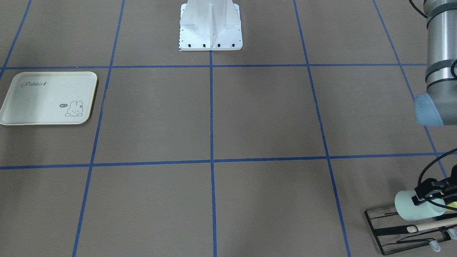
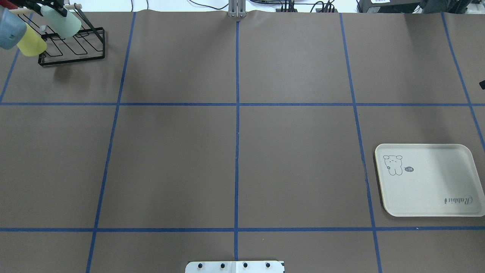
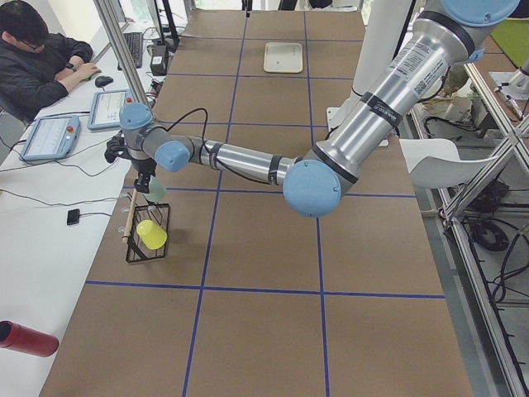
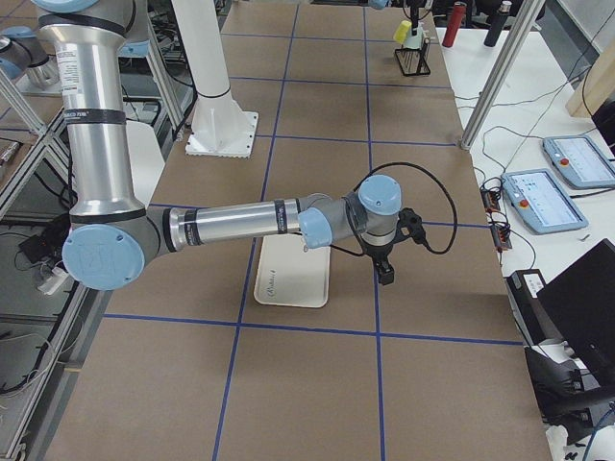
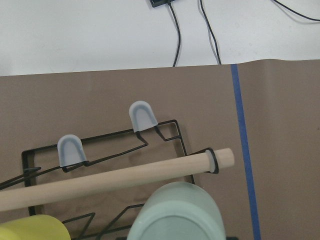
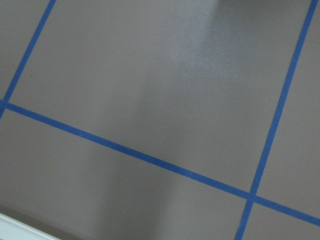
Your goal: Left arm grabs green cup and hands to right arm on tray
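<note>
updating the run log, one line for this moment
left fingers at pale mint-green plastic cup by black wire rack | grip unclear | cream plastic tray bare

Blue tape lines [image 6: 150,158] cross on the brown table [image 6: 150,65], with a pale edge [image 6: 10,224] bottom-left.

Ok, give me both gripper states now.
Left gripper: closed on the green cup, by the look of it.
Right gripper: open, holding nothing.
</note>
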You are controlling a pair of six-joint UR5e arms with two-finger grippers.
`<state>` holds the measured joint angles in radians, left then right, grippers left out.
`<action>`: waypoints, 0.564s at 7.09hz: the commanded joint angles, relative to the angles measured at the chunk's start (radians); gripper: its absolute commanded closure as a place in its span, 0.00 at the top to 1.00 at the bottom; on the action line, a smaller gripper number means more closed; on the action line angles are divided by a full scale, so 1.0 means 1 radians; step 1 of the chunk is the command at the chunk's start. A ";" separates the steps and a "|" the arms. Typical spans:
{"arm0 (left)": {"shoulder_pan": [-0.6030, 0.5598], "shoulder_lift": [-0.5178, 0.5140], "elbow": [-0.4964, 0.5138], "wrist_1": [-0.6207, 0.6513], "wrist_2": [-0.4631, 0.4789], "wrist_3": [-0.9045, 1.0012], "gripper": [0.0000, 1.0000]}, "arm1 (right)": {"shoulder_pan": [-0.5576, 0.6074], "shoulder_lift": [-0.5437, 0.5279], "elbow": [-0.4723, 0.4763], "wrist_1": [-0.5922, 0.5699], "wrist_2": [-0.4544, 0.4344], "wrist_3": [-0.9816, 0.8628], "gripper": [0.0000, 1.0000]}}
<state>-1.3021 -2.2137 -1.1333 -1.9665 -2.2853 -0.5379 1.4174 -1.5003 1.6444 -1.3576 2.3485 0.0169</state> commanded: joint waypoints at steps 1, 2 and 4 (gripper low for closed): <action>-0.048 0.047 -0.113 0.062 -0.029 -0.001 0.10 | 0.000 0.000 0.000 0.000 0.002 0.000 1.00; -0.049 0.055 -0.184 0.124 -0.031 -0.001 0.10 | 0.000 0.000 0.000 0.000 0.002 0.000 1.00; -0.048 0.093 -0.322 0.214 -0.028 -0.014 0.10 | 0.000 0.000 0.000 -0.002 0.005 0.003 1.00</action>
<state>-1.3498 -2.1459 -1.3753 -1.8000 -2.3150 -0.5420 1.4174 -1.5002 1.6444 -1.3579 2.3508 0.0176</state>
